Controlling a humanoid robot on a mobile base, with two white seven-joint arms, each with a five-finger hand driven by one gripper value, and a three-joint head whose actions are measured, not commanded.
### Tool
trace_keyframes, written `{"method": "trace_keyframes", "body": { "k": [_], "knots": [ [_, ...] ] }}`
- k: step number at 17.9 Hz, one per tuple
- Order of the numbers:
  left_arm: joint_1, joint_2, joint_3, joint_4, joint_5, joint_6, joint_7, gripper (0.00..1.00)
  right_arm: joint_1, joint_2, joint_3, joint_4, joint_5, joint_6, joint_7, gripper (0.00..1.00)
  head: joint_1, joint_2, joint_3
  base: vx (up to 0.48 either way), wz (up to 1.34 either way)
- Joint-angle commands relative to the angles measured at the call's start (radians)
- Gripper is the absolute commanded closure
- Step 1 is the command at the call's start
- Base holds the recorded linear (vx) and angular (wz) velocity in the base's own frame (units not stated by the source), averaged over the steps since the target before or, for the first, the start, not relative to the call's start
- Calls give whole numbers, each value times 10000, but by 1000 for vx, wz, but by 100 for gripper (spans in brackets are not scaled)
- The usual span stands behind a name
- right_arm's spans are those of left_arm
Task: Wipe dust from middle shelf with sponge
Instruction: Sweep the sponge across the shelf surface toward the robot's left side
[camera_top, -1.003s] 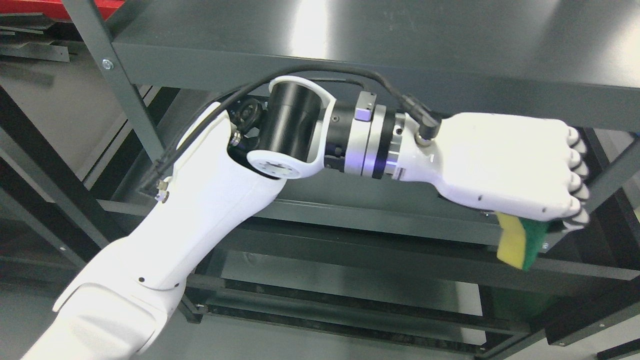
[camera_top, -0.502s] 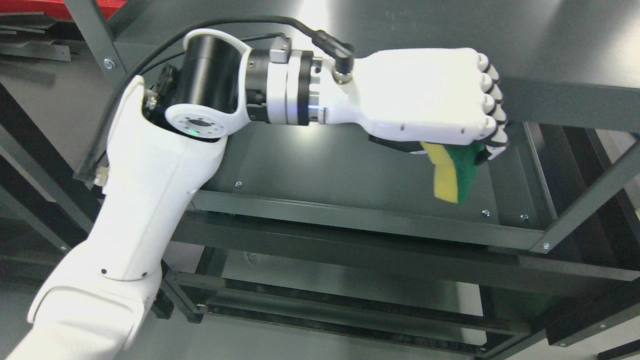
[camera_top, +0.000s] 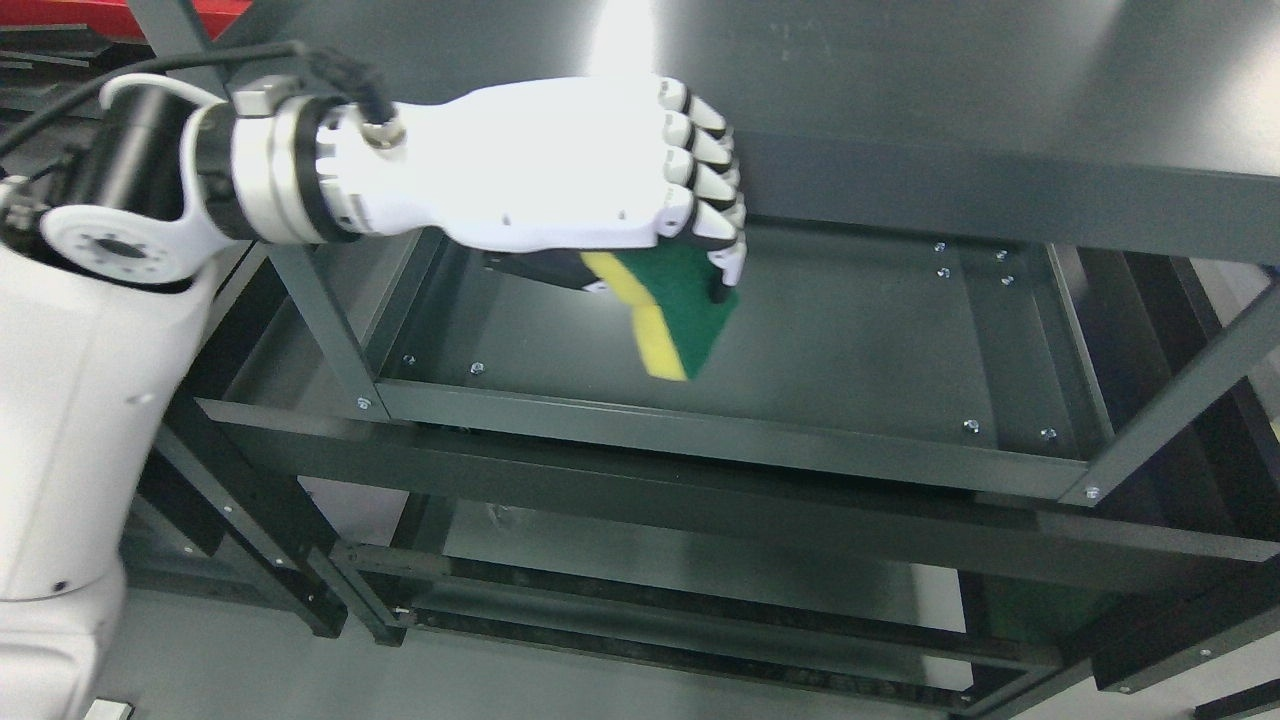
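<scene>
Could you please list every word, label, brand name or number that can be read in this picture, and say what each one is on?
None: no readable text shows on the left hand, the sponge, or the middle shelf.

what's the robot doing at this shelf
The left hand is closed around a yellow and green sponge, holding it above the middle shelf of a dark metal rack. The sponge hangs down from the fingers, green side facing right. The right hand is out of view.
</scene>
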Motion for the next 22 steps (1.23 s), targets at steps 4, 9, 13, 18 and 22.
{"method": "trace_keyframes", "body": {
  "k": [4, 9, 13, 18, 22],
  "knots": [
    [1517, 7953, 1765, -39, 3095, 12, 26, 100, 0, -175, -2, -174, 0, 71, -36, 0, 0, 0, 0, 0, 0],
    [1717, 9030, 2182, 285, 3449, 12, 26, 100, 0, -175, -2, -174, 0, 71, -36, 0, 0, 0, 0, 0, 0],
    [2086, 7718, 1678, 178, 3053, 12, 87, 100, 0, -175, -2, -174, 0, 71, -36, 0, 0, 0, 0, 0, 0],
    [144, 2952, 805, -6, 998, 12, 57, 100, 0, -175, -2, -174, 0, 71, -36, 0, 0, 0, 0, 0, 4],
    [-521, -1238, 234, 24, -1102, 12, -65, 100, 0, -175, -2, -174, 0, 71, -36, 0, 0, 0, 0, 0, 0]
  ]
}}
